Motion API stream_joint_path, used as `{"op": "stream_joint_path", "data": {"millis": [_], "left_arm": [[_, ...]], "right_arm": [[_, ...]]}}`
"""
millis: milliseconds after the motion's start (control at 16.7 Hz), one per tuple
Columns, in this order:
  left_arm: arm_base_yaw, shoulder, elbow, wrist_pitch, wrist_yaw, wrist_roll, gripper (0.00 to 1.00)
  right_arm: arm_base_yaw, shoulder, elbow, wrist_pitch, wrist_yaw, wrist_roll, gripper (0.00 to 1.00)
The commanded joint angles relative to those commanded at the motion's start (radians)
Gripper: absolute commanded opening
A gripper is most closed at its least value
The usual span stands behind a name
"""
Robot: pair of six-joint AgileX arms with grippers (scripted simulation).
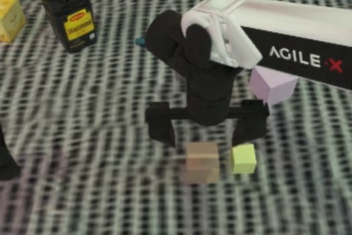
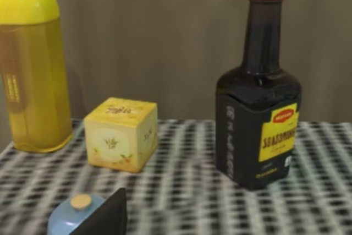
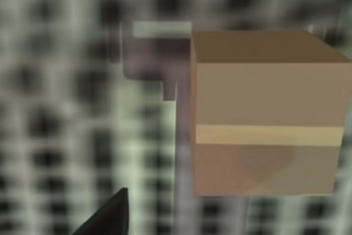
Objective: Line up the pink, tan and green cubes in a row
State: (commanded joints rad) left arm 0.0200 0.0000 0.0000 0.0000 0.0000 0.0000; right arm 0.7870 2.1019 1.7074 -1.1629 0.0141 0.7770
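I am working the tan cube (image 1: 202,162) with my right hand (image 1: 208,129), which is hovering just above it with its fingers spread wide and holding nothing. The tan cube is sitting on the counter (image 1: 99,136) just beside the green cube (image 1: 243,158), so those two look placed. The pink cube (image 1: 271,85) is lying apart, partly under my right arm; I judge it needs fetching next, which means lifting clear and swinging back. My left hand is parked at the left edge. The seasoning bottle (image 1: 69,9) is standing capped, filled with dark liquid.
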Motion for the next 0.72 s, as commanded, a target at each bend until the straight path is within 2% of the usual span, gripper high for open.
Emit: {"op": "stream_joint_path", "data": {"millis": [180,360,720], "left_arm": [[0.000,0.000,0.000,0.000,0.000,0.000,1.00],[0.000,0.000,0.000,0.000,0.000,0.000,1.00],[0.000,0.000,0.000,0.000,0.000,0.000,1.00]], "right_arm": [[-0.013,0.012,0.011,-0.003,0.000,-0.013,1.00],[-0.067,0.066,0.099,-0.038,0.000,-0.110,1.00],[-0.274,0.251,0.383,-0.166,-0.004,-0.520,1.00]]}}
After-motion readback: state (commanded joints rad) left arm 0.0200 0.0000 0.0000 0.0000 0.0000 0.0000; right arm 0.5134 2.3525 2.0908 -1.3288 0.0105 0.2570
